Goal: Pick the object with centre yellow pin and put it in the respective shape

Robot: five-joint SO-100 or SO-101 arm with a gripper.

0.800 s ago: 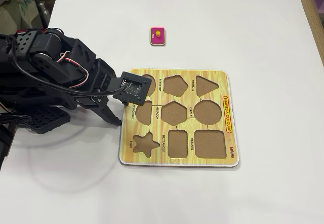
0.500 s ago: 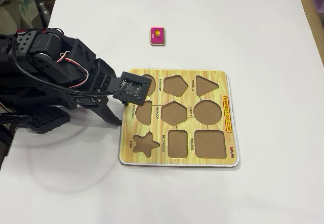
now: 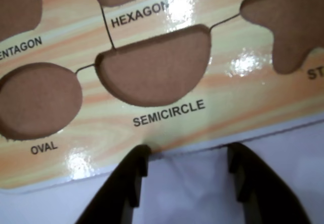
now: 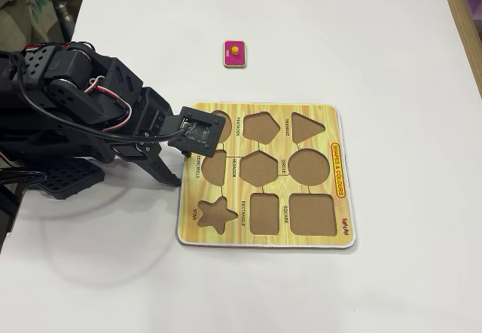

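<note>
Currently, tool (image 3: 185, 158): open, empty, beside the puzzle board (image 4: 339, 220) edge near SEMICIRCLE.
Pink piece (image 4: 234, 53): flat on desk (image 4: 376, 47), well apart from board.

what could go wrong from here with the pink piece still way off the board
1. The pink piece lies on the bare table, apart from the puzzle board. It is small and flat, so the open gripper may slide it rather than catch its yellow knob.
2. The gripper sits low at the board's edge by the semicircle recess; moving off sideways could nudge the board.
3. The rectangle recess is only slightly bigger than the piece, so a skewed grasp could jam.
</note>
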